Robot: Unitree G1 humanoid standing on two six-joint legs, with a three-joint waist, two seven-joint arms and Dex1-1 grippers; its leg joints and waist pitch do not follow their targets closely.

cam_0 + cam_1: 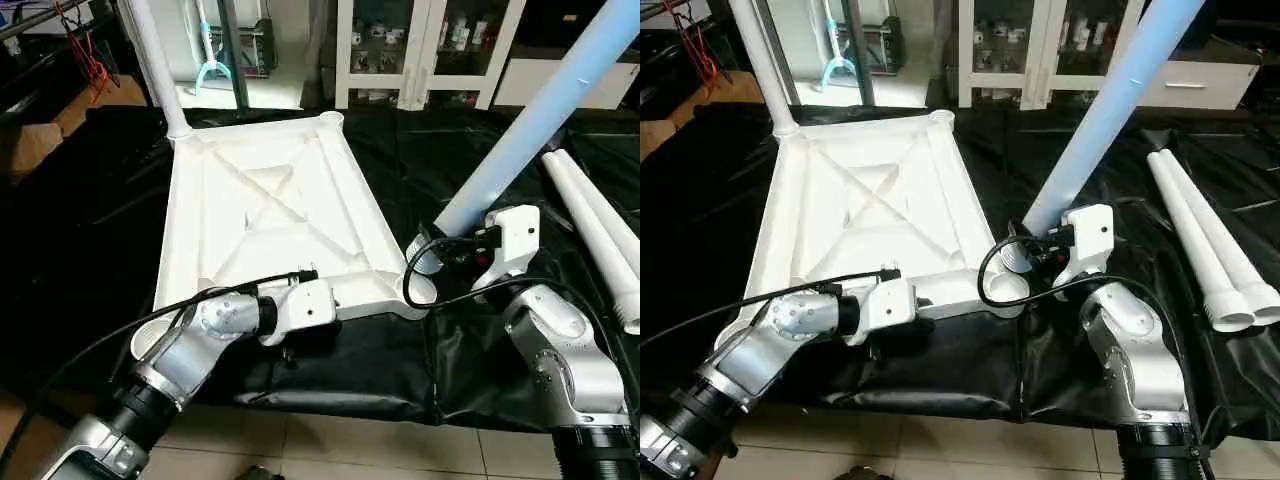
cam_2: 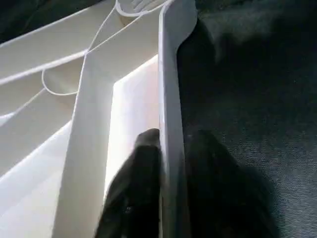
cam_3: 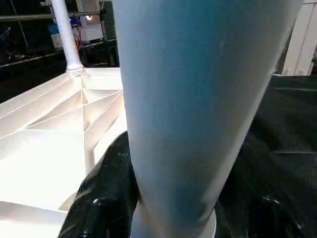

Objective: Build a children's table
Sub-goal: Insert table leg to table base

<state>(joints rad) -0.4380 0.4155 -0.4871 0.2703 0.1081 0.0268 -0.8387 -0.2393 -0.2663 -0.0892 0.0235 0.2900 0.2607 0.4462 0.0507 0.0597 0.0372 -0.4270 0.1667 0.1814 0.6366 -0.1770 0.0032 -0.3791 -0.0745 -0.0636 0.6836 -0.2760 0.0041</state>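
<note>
The leg [image 1: 530, 125], gripped low by the right gripper [image 1: 462, 250], is tilted toward two o'clock, its foot just above the near right socket [image 1: 420, 290] of the upturned tabletop [image 1: 270, 200], whose near rim is pinched by the left gripper [image 2: 171, 183].

Head cameras look down; wrist cameras sit close.

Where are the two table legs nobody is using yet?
The two spare legs lie side by side on the black cloth, on the robot's right, beyond its right arm.
</note>
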